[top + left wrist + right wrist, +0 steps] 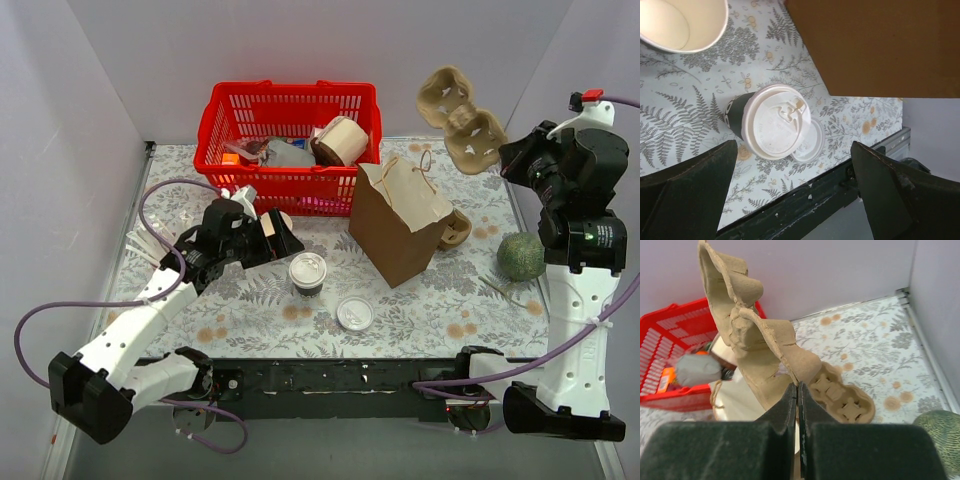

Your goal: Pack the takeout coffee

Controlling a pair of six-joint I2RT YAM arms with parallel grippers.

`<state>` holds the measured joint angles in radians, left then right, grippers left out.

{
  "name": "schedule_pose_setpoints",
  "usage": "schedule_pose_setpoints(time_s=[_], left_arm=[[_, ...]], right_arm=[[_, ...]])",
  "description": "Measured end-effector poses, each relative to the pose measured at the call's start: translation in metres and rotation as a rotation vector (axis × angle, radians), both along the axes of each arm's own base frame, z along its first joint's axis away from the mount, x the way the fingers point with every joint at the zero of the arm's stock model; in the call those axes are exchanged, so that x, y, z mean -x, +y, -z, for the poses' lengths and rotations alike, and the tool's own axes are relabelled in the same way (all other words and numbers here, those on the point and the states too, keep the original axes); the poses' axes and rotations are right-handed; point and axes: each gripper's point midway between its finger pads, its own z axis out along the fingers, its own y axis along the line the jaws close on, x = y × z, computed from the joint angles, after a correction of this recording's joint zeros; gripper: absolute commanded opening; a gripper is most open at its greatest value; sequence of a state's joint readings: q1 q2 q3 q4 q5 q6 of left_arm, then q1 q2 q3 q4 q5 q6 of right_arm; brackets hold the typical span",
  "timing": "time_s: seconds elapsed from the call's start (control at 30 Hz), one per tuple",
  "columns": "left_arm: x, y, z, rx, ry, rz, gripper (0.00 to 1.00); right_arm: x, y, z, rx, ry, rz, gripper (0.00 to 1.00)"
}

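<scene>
The takeout coffee (307, 272), a dark cup under a white lid (772, 125), stands upright at the table's middle front. My left gripper (262, 240) hovers just left of it, open, with the cup beyond its wide-spread fingers (695, 190) and nothing between them. The brown paper bag (400, 222) stands to the cup's right. Raised at the back right, my right gripper (507, 158) is shut on the lower edge of a cardboard cup carrier (755, 330), which hangs in the air (460, 115).
A loose white lid (354, 313) lies front right of the coffee. A lidless cup (680, 25) sits by my left gripper. A red basket (215, 125) of items stands at the back. A second carrier (840, 400) lies behind the bag, a green ball (520, 255) at right.
</scene>
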<state>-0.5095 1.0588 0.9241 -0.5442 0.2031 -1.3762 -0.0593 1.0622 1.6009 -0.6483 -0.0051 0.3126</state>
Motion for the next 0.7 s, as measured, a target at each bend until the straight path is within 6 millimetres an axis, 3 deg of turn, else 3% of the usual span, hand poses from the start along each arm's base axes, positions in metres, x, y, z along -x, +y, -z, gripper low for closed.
schedule_pose_setpoints(time_s=[0.17,0.3,0.4,0.53,0.6,0.7], left_arm=[[0.002,-0.010,-0.021,0.071,-0.056,0.043,0.98],[-0.003,-0.031,-0.046,0.134,-0.097,0.092,0.98],[-0.007,-0.066,-0.073,0.168,-0.133,0.160,0.98],[-0.022,-0.128,-0.110,0.203,-0.201,0.216,0.98],[-0.027,-0.155,-0.115,0.199,-0.220,0.222,0.98],[-0.035,-0.189,-0.108,0.148,-0.219,0.202,0.98]], right_arm=[[0.012,0.032,0.001,-0.065,0.010,-0.165,0.01],[0.029,0.053,0.004,-0.121,0.014,-0.269,0.01],[0.039,0.058,0.006,-0.153,0.005,-0.284,0.01],[0.056,0.051,0.017,-0.183,-0.005,-0.221,0.01],[0.065,0.042,0.013,-0.182,-0.035,-0.165,0.01],[0.074,0.030,0.004,-0.173,-0.083,-0.091,0.01]])
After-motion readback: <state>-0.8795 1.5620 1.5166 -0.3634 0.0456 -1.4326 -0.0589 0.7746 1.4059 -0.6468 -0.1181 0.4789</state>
